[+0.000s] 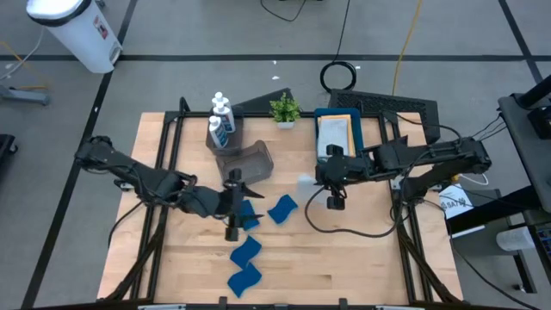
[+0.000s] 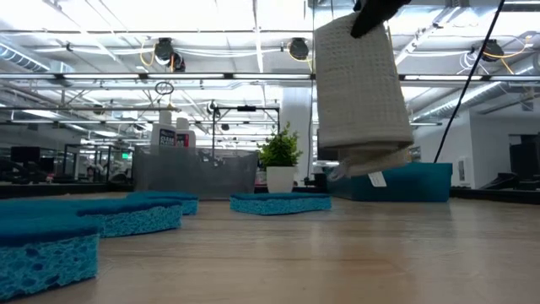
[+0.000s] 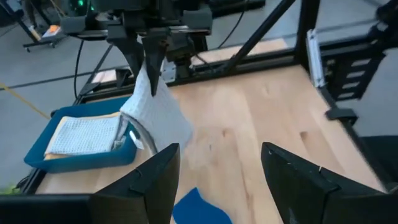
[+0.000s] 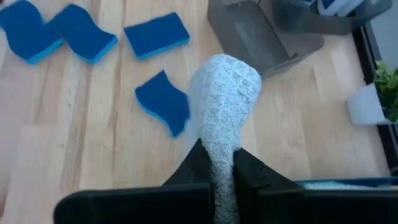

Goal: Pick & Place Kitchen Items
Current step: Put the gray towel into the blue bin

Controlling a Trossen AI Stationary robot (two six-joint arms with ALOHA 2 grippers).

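From above, the wooden table [image 1: 344,258] carries four blue sponges [image 1: 282,208] spread near its middle, white bottles [image 1: 221,120] at the back beside a grey bin [image 1: 245,160], a potted plant [image 1: 285,110] and a blue tray [image 1: 336,129] with folded cloths. The left gripper [image 1: 231,207] hangs well above the sponges, fingers spread and empty. The right gripper [image 1: 334,176] is clenched on a pale grey cloth [image 1: 306,182] lifted just in front of the tray.

At table height, the cloth [image 2: 359,93] hangs clear of the wood, with sponges [image 2: 278,203] lying flat to its left.

Past the left wrist's parted fingers [image 3: 155,180], the cloth [image 3: 155,115] dangles from the other arm's tips beside the tray [image 3: 81,152].

Past the right wrist, the pinched fingers [image 4: 249,171] grip the cloth [image 4: 224,106] above the sponges [image 4: 163,102].
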